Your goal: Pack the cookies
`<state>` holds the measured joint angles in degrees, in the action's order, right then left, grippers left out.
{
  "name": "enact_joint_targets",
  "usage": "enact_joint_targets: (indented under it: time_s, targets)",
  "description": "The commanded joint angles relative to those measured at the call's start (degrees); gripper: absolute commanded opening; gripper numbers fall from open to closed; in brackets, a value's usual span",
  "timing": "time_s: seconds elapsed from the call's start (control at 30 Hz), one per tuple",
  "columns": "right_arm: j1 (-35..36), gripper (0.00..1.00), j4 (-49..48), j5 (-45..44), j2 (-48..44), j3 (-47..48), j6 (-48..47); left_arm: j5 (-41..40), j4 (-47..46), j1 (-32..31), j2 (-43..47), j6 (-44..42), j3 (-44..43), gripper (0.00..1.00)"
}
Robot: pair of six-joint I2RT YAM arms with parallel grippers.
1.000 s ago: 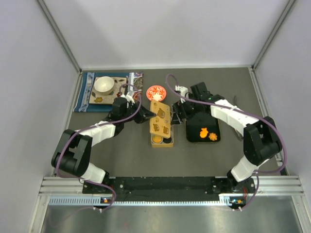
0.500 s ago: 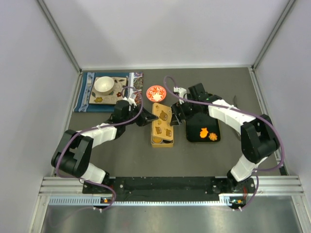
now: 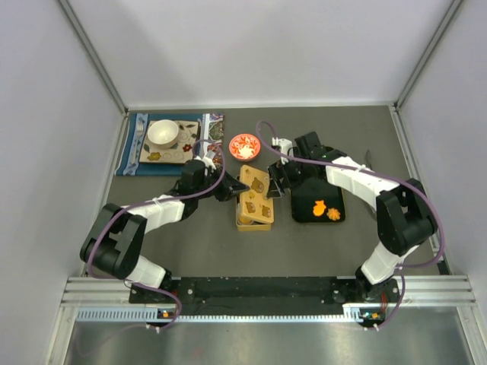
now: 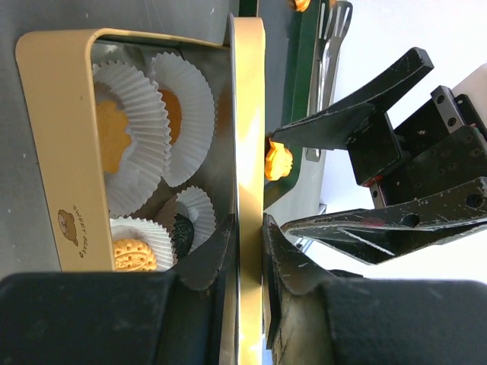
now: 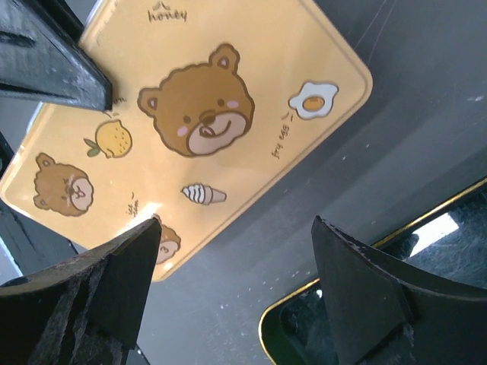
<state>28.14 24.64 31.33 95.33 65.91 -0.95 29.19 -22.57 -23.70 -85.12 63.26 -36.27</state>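
A yellow tin (image 3: 245, 222) sits mid-table with its bear-printed lid (image 3: 255, 196) held over it. My left gripper (image 3: 231, 190) is shut on the lid's edge (image 4: 249, 152). In the left wrist view the tin (image 4: 46, 137) holds white paper cups with orange cookies (image 4: 112, 144) and one black cookie (image 4: 183, 230). My right gripper (image 3: 276, 182) is open and empty just right of the lid (image 5: 190, 114), between it and the black tray (image 3: 304, 209). Two orange cookies (image 3: 326, 207) lie on the tray; one also shows in the left wrist view (image 4: 278, 160).
A red-and-white patterned dish (image 3: 244, 146) stands behind the tin. At back left a blue placemat (image 3: 133, 148) carries a wooden board with a white bowl (image 3: 163, 133). The tray's corner (image 5: 426, 304) lies under my right fingers. Metal tongs (image 4: 329, 46) lie by the tray.
My left gripper has carried the lid toward the front, so it now covers more of the tin; the orange cookie at the tin's near end still shows. The right gripper stays open beside it.
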Motion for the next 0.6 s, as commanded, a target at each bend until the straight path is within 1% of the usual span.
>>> enact_joint_targets:
  time_s: [0.0, 0.43, 0.47, 0.57]
  targets:
    - [0.86, 0.81, -1.97, 1.01, 0.65, -1.05, -0.72, -2.29, 0.77, -0.20, 3.38, -1.65, 1.37, 0.00]
    - [1.39, 0.81, -2.93, 6.46, 5.56, 0.45, 0.60, -6.33, 4.11, -0.20, 3.91, -5.78, 3.14, 0.00]
    - [1.30, 0.81, -3.11, 6.81, 6.00, 0.88, 2.17, -6.34, 4.02, -0.20, 4.00, -6.05, 3.31, 0.00]
    - [1.48, 0.81, -3.46, 8.48, 7.76, 1.85, 2.97, -6.95, 4.11, -0.20, 3.91, -6.57, 3.93, 0.00]
